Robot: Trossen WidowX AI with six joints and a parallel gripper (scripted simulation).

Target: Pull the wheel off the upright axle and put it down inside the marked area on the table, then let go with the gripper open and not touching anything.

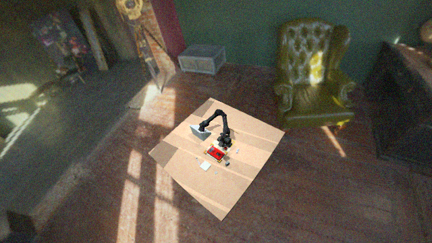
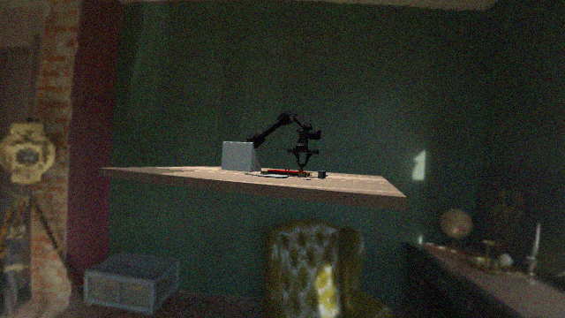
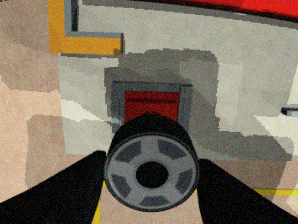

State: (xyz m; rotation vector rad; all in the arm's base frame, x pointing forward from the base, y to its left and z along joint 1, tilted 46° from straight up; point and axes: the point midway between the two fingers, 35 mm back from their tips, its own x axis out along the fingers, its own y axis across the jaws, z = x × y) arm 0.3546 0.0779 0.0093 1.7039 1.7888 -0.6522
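The dark wheel (image 3: 151, 142) with a grey spoked face is between the fingers of my gripper (image 3: 151, 164) (image 2: 302, 167) (image 1: 225, 146), which is shut on it from both sides. The hole in its middle looks dark and round. The upright axle cannot be made out, and the wrist view does not show how far the wheel is above what lies below it. Thin yellow lines of the marked area (image 3: 277, 192) show beside and below the wheel in the wrist view; the wheel and fingers hide much of it.
A red block (image 3: 151, 105) in a grey frame is just beyond the wheel. An orange corner piece (image 3: 86, 44) and a red board (image 1: 215, 152) (image 2: 282, 170) are near. A grey box (image 1: 201, 133) (image 2: 238, 155), white square (image 1: 205, 165) and dark block (image 1: 227, 163) (image 2: 321, 174) stand around.
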